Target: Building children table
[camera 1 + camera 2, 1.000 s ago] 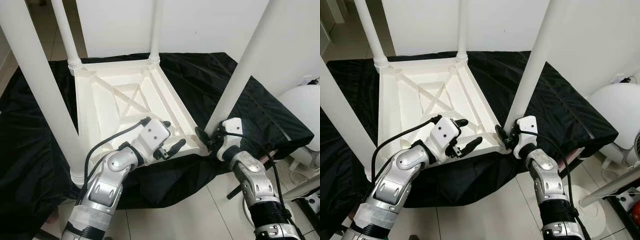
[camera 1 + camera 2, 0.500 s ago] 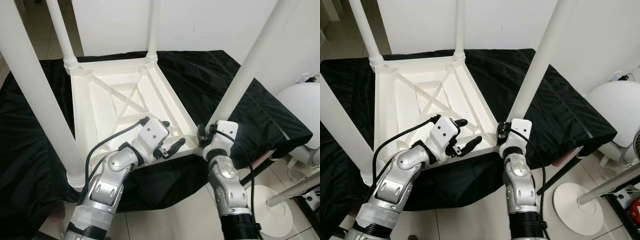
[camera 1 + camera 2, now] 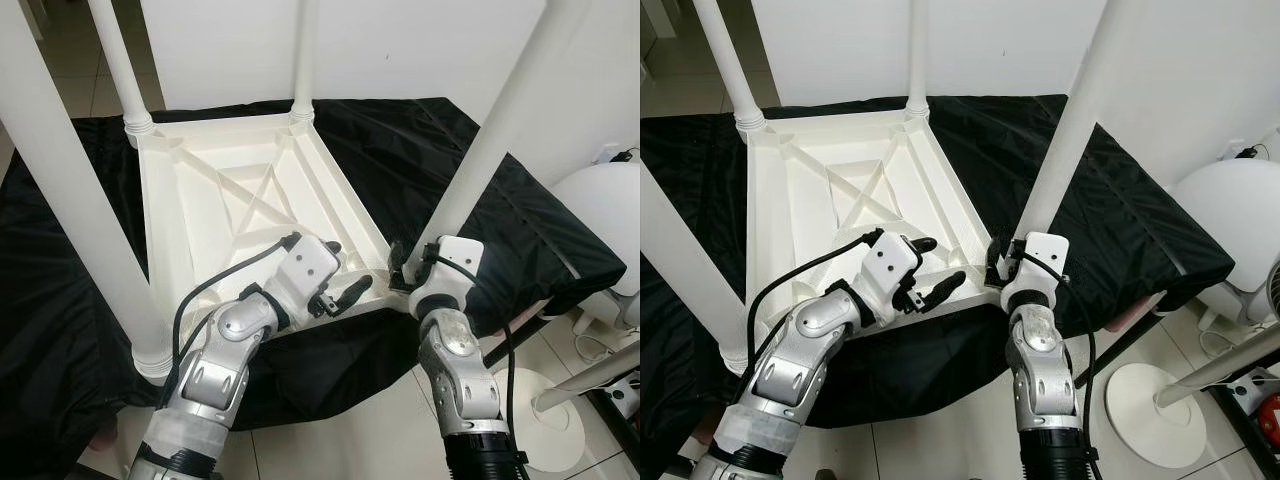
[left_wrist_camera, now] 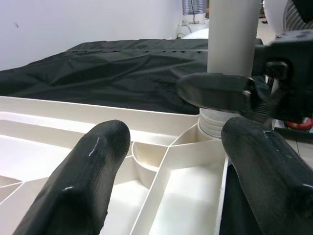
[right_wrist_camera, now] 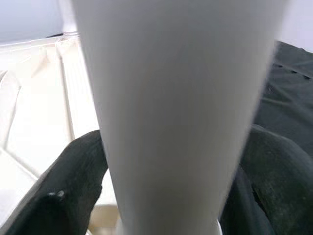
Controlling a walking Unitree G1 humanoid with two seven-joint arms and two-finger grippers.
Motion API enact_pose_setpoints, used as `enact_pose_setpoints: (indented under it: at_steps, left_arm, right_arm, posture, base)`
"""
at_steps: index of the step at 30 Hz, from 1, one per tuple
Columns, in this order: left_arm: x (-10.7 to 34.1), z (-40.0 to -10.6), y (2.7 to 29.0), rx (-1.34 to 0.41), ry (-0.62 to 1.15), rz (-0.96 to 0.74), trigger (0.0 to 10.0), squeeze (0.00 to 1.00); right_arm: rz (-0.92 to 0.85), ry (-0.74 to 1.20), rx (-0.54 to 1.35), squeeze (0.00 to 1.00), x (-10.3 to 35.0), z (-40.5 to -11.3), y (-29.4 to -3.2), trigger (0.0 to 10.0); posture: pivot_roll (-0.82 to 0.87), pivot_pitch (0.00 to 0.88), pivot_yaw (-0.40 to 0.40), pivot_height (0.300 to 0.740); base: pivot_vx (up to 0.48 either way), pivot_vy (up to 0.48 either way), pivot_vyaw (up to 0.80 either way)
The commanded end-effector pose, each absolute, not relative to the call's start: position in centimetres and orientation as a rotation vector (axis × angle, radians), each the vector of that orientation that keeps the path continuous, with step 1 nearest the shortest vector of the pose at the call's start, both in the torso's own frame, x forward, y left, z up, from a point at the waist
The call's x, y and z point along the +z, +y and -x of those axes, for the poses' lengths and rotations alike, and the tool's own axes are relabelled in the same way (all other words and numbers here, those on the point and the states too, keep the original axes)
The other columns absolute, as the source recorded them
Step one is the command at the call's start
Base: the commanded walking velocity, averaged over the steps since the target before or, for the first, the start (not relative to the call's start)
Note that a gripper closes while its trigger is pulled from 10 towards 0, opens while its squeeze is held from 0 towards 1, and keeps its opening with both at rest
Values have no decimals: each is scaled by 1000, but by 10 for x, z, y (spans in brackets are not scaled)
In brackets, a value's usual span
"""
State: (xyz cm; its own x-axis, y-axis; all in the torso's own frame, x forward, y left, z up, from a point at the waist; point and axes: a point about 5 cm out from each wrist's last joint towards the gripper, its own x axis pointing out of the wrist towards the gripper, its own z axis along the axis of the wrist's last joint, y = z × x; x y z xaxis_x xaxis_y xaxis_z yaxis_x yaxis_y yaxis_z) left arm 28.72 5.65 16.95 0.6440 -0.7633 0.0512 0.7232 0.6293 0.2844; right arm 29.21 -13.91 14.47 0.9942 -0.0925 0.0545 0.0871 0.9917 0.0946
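Observation:
A white children's table [image 3: 230, 200] lies upside down on a black cloth [image 3: 500, 200], with its legs pointing up. My right gripper [image 3: 408, 268] is at the base of the near right leg [image 3: 480, 150]. In the right wrist view its black fingers [image 5: 63, 191] press on both sides of that leg [image 5: 176, 98], shut on it. My left gripper [image 3: 345, 270] hovers open over the table's near frame edge, just left of that corner. The left wrist view shows its two fingers [image 4: 93, 166] spread above the ribbed frame [image 4: 181, 196], facing the leg socket and my right gripper.
The near left leg [image 3: 70, 200] rises close on my left, and two far legs [image 3: 120, 60] stand by the white wall. A round white fan base [image 3: 545, 415] and a white rounded object [image 3: 600, 215] sit on the tiled floor at the right.
My right forearm has swung in from the right to stand under the leg corner, with the gripper still at the leg base. The left arm has held still. The view shifted slightly.

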Motion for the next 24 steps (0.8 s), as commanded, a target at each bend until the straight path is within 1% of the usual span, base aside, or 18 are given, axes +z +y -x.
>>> enact_pose_setpoints:
  at_steps: [1,4,7,8,10,11,13,15,17,18,20,22,23,24]
  left_arm:
    - [169,-291,58,-756,-182,-238,10000,0]
    - [169,-291,58,-756,-183,-238,10000,0]
    - [171,-292,59,-757,-186,-244,10000,0]
    - [171,-292,59,-756,-187,-246,10000,0]
    - [171,-292,60,-755,-188,-248,10000,0]
    - [171,-293,60,-755,-188,-249,10000,0]
    - [171,-293,60,-755,-188,-249,10000,0]
    - [171,-293,60,-755,-188,-251,10000,0]
    - [171,-293,60,-755,-188,-251,10000,0]
    - [171,-293,61,-754,-189,-252,10000,0]
    - [171,-293,61,-754,-189,-252,10000,0]
    - [171,-293,61,-755,-189,-253,10000,0]
    - [172,-293,61,-755,-191,-254,10000,0]
    - [172,-293,61,-755,-191,-254,10000,0]
  right_arm:
    - [-91,-39,-65,1000,140,-290,-140,10000]
    - [-89,-42,-51,1000,140,-290,-142,10000]
    - [-92,-60,64,1000,144,-292,-149,10000]
    - [-72,-62,121,0,144,-293,-149,10000]
    - [-57,-62,156,0,144,-293,-149,10000]
    - [-64,-50,205,0,143,-294,-150,10000]
    - [-64,-50,205,0,143,-294,-150,10000]
    - [-12,-60,317,0,142,-295,-152,10000]
    - [-12,-60,317,0,142,-295,-152,10000]
    - [21,-65,366,0,143,-295,-155,10000]
    - [21,-65,366,0,143,-295,-155,10000]
    - [51,-69,400,0,144,-297,-160,10000]
    - [73,-67,446,0,145,-298,-167,10000]
    - [73,-67,446,0,145,-298,-167,10000]
  posture:
    - [-75,36,-61,740]
    - [-75,36,-61,740]
    - [-66,31,-59,740]
    - [-63,27,-57,740]
    - [-63,27,-57,740]
    - [-63,27,-57,740]
    - [-63,27,-57,740]
    - [-55,16,-54,740]
    - [-55,16,-54,740]
    - [-55,16,-54,740]
    - [-55,16,-54,740]
    - [-52,10,-53,740]
    - [-48,3,-53,740]
    - [-48,3,-53,740]
  base:
    - [0,0,0]
    - [0,0,0]
    - [0,0,0]
    - [0,0,0]
    - [0,0,0]
    - [0,0,0]
    - [0,0,0]
    - [0,0,0]
    - [0,0,0]
    - [0,0,0]
    - [0,0,0]
    - [0,0,0]
    - [0,0,0]
    - [0,0,0]
